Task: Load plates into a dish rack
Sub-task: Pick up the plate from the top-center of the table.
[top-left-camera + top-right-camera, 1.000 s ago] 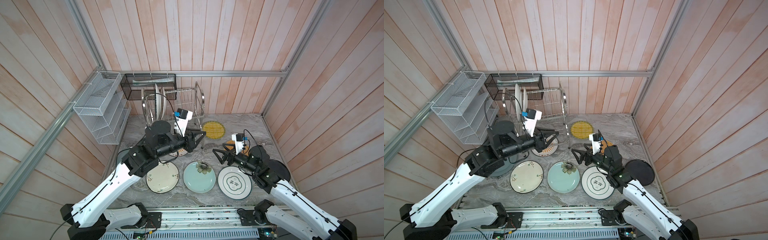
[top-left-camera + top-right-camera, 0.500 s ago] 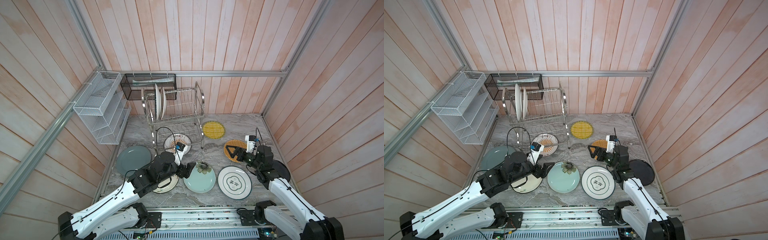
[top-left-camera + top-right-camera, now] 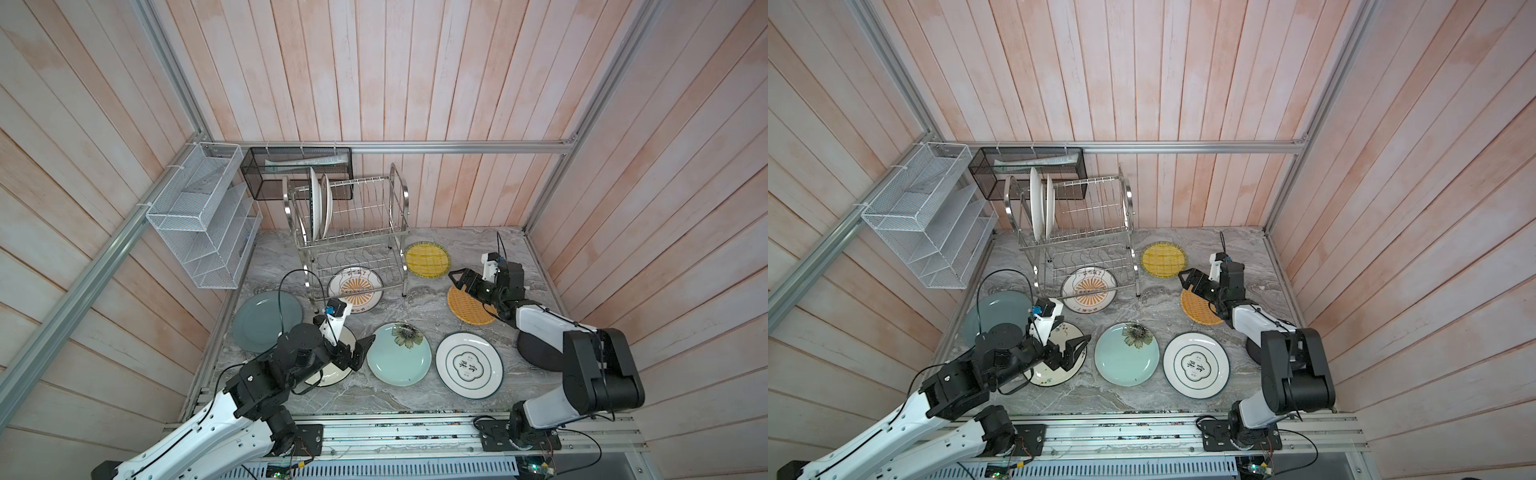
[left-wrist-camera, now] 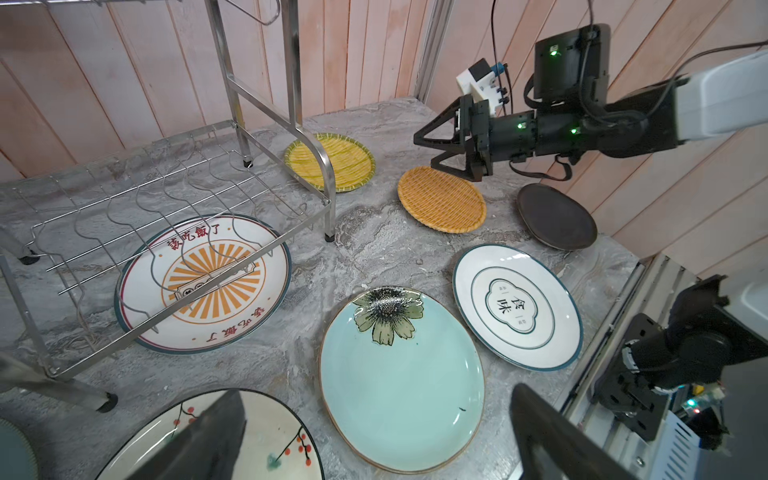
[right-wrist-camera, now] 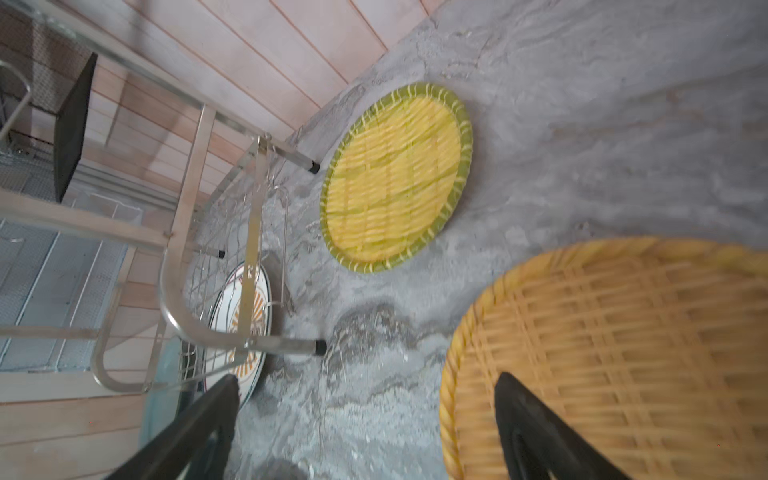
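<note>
Two white plates [image 3: 321, 203] stand upright in the dish rack [image 3: 374, 216], upper tier, left end. Eight more lie flat on the marble tabletop [image 3: 415, 307]. Left gripper [image 3: 365, 352]: jaws wide apart, empty, above the cream floral plate [image 3: 328, 376]. Right gripper [image 3: 455, 279]: jaws apart over the orange woven plate [image 3: 467, 309]; rim contact possible, view blurred.

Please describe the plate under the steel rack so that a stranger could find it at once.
Start at the shiny steel dish rack at the back of the grey marble table. Flat on the table beneath its lower tier lies a white plate. Only this one has an orange sunburst centre and red characters around the rim.
</note>
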Motion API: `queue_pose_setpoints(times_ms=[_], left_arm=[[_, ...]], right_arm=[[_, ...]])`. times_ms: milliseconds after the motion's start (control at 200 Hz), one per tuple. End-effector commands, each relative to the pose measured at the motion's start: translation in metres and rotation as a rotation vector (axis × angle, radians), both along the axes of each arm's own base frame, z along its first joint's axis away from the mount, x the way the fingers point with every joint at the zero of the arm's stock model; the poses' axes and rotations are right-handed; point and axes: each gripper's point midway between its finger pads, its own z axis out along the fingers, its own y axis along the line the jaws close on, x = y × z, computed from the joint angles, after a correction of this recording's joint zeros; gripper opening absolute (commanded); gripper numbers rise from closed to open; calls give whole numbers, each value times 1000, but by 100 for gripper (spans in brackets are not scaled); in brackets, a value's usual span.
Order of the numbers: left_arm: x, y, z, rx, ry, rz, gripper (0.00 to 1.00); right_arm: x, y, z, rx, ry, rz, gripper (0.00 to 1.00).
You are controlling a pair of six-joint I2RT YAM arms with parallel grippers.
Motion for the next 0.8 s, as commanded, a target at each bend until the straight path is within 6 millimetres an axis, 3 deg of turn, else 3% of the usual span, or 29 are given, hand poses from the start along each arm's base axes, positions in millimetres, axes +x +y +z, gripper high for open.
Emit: queue_pose_setpoints(times_ms=[0,130,245,425,605,795], left_arm=[[-7,17,-2,-38,9,48,100],[-9,38,15,-94,-66,109,100],[-5,51,17,-110,-78,187,100],[-1,38,6,-78,-35,155,100],[4,23,-11,-34,21,131,100],[6,33,-7,-45,-1,175,100]], right_arm=[[31,-5,-7,-33,7,-7,94],[61,-4,-33,-29,78,20,90],[80,-2,-50,-32,115,36,88],[101,-2,-71,-37,162,58,87],[108,6,-87,-2,201,101,82],[112,17,-99,45,238,138,73]])
